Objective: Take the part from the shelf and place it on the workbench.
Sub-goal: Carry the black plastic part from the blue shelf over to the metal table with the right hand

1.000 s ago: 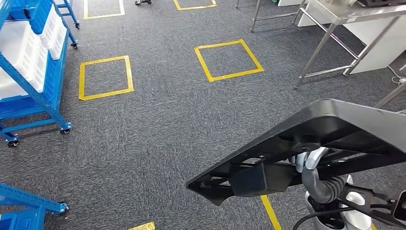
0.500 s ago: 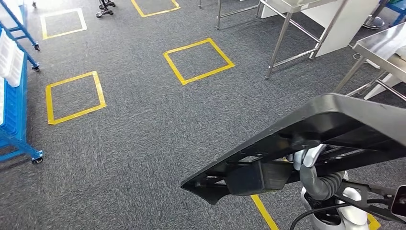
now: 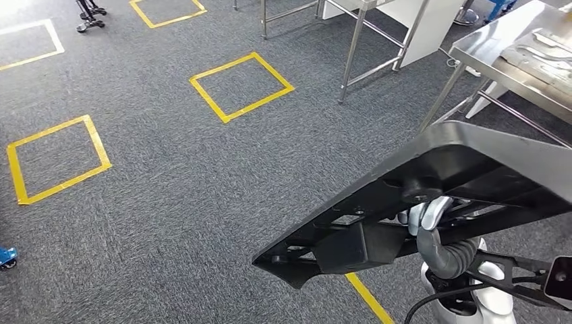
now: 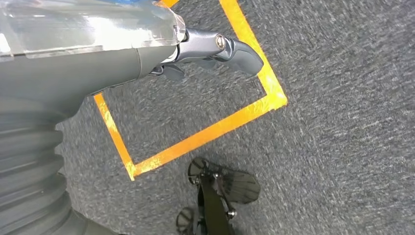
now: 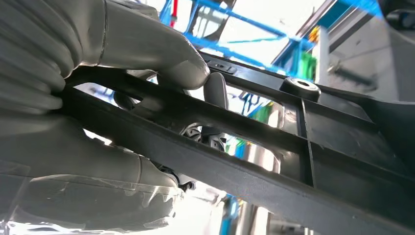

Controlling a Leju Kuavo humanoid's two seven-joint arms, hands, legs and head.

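The part [image 3: 432, 196] is a long black plastic frame with ribs and a round boss, held tilted across the lower right of the head view. My right hand [image 3: 428, 216] grips it from underneath. In the right wrist view the thumb and fingers of my right hand [image 5: 122, 49] wrap one of the part's bars [image 5: 293, 147]. The steel workbench [image 3: 499, 47] stands at the upper right with pale items lying on it. My left hand [image 4: 210, 49] hangs over the carpet and holds nothing.
Grey carpet carries yellow tape squares [image 3: 241, 86] [image 3: 57, 158] and a yellow line [image 3: 367, 297]. A second steel table's legs [image 3: 351, 61] stand at the top centre. A black wheeled stand [image 3: 88, 13] is at the top left, a blue caster [image 3: 5, 256] at the left edge.
The camera has swung to the right: the blue shelf has slid out of the picture on the left and the workbench top has come in at the upper right. The part stays in my right hand.
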